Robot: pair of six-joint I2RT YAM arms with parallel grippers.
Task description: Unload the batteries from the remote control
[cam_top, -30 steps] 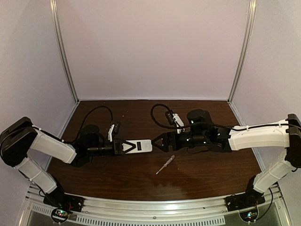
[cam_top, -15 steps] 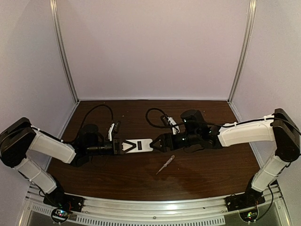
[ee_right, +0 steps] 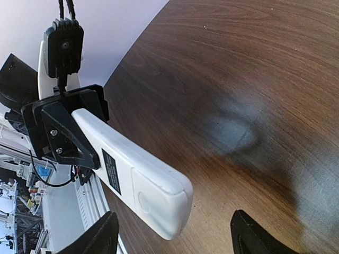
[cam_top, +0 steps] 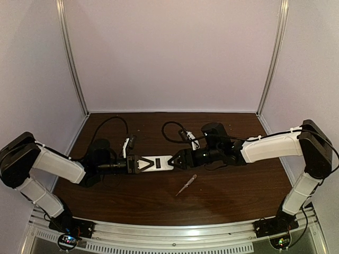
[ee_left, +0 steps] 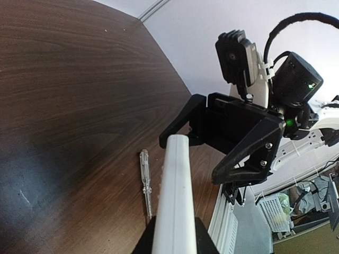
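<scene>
1. The dark wooden surface (cam_top: pixel 132 196) fills the lower half of the top view.
2. The left pincer (cam_top: pixel 133 164), at centre left, is clenched on one end of the remote control (cam_top: pixel 159 163) and holds it off the surface.
3. The right pincer (cam_top: pixel 178 159), at centre, is released. Its fingers (ee_right: pixel 103 238) are spread either side of the remote control's free end.
4. The remote control shows its white back with a dark label (ee_right: pixel 112 171).
5. A slim screwdriver (cam_top: pixel 186 184) lies on the surface just below centre.
</scene>
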